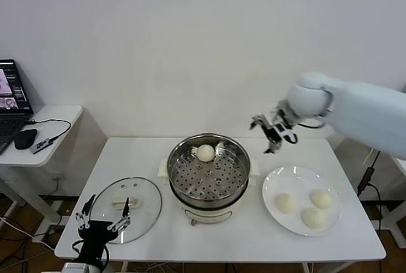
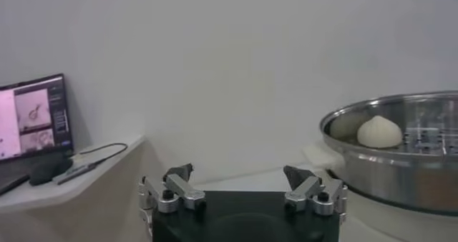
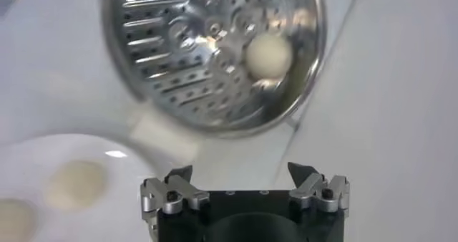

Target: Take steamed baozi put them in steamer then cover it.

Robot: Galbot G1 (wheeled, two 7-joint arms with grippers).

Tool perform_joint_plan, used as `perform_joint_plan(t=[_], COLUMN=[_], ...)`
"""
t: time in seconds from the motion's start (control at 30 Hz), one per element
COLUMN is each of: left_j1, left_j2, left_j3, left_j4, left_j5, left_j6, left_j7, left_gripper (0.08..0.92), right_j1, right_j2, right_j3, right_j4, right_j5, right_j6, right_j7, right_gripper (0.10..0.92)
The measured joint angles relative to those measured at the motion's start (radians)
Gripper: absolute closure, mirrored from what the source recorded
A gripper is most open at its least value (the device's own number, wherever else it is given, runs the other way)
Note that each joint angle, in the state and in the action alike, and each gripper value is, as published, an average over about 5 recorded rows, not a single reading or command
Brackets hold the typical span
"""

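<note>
The steel steamer [image 1: 209, 173] stands mid-table with one baozi [image 1: 205, 153] at the back of its perforated tray; the bun also shows in the right wrist view [image 3: 268, 55] and the left wrist view [image 2: 379, 132]. Three baozi [image 1: 286, 203] [image 1: 321, 199] [image 1: 313, 218] lie on the white plate [image 1: 298, 179] at the right. My right gripper [image 1: 269, 131] is open and empty, in the air over the table between steamer and plate. The glass cover [image 1: 125, 209] lies flat at the front left. My left gripper [image 1: 103, 222] is open and empty, in the air by the cover's front edge.
A side table at the far left holds a laptop [image 1: 13, 103], a mouse [image 1: 25, 138] and a cable. The wall is close behind the main table. Bare tabletop [image 1: 139, 155] lies behind the cover and in front of the steamer.
</note>
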Motion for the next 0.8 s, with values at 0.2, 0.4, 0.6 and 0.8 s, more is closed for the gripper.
perform_joint_plan(t=[0.2, 0.4, 0.6, 0.8], left_j1=[-0.006, -0.011, -0.006, -0.005], left_j2=[0.013, 0.015, 0.014, 0.009], left_j3=[0.0, -0.002, -0.006, -0.006], left_j4=[-0.002, -0.002, 0.003, 0.012], left_j5=[0.002, 0.007, 0.013, 0.019], left_j6=[0.011, 0.016, 0.018, 0.019], left_j7=[0.009, 0.015, 0.018, 0.019], left_gripper=[0.177, 0.177, 0.177, 0.177], right_j1=[-0.049, -0.185, -0.36, -0.516], right_j2=[-0.134, -0.209, -0.231, -0.225], right_j3=[0.003, 0.076, 0.19, 0.29], right_j4=[0.057, 0.073, 0.061, 0.034], right_j5=[-0.008, -0.048, -0.103, -0.159], right_j6=[-0.053, -0.068, -0.075, -0.08], right_j7=[-0.003, -0.004, 0.006, 0.016], right_gripper=[0.203, 0.203, 0.203, 0.203])
